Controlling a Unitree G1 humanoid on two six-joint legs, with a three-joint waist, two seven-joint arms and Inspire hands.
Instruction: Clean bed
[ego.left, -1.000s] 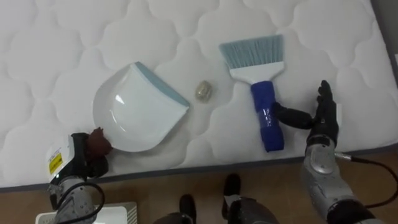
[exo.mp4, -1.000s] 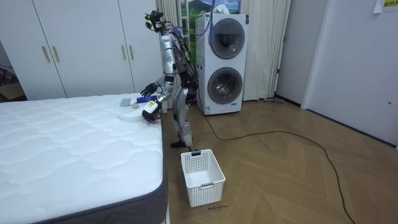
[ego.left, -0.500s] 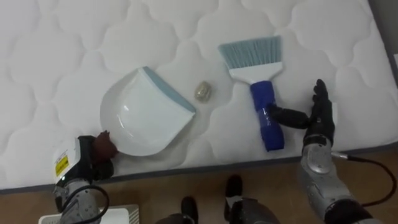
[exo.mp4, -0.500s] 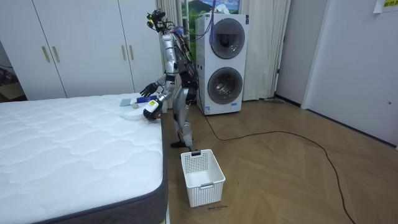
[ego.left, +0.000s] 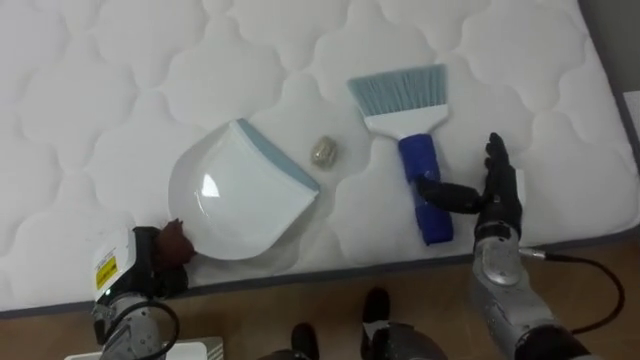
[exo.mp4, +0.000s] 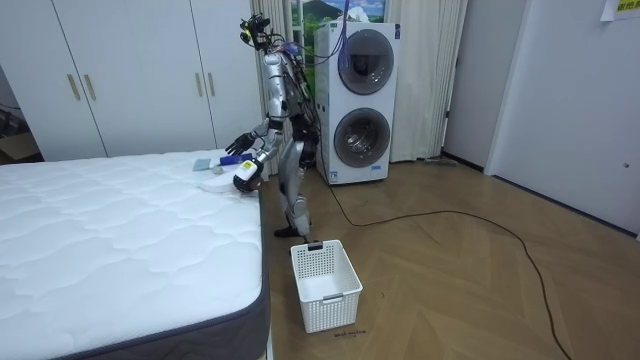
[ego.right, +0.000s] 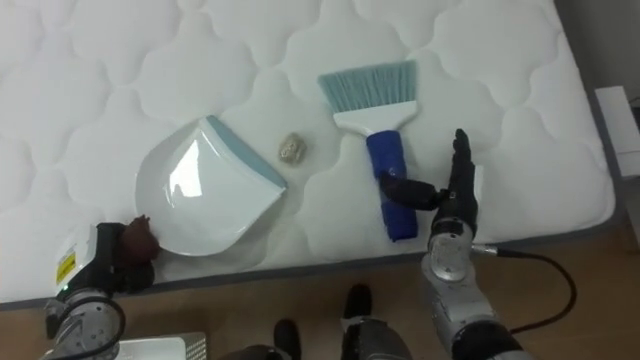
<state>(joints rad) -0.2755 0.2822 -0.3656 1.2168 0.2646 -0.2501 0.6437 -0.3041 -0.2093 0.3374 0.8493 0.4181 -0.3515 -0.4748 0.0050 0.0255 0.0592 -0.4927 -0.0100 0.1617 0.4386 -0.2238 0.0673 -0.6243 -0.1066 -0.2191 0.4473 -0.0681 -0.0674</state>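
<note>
On the white quilted mattress lies a white dustpan with a pale blue lip. My left hand, at the bed's near edge, is shut on its brown handle. A small beige scrap rests just beyond the lip's right end. To the right lies a brush with pale blue bristles and a blue handle. My right hand stands open beside that handle, thumb against it. The right eye view has the dustpan, scrap, brush and right hand.
The mattress's grey edge runs along the bottom, with wooden floor below. In the room view I stand bent over the bed's far corner. A white basket sits on the floor by the bed; stacked washing machines are behind me.
The dustpan has slid right, its lip now close to the scrap. My right hand has moved left, its thumb now against the brush handle.
</note>
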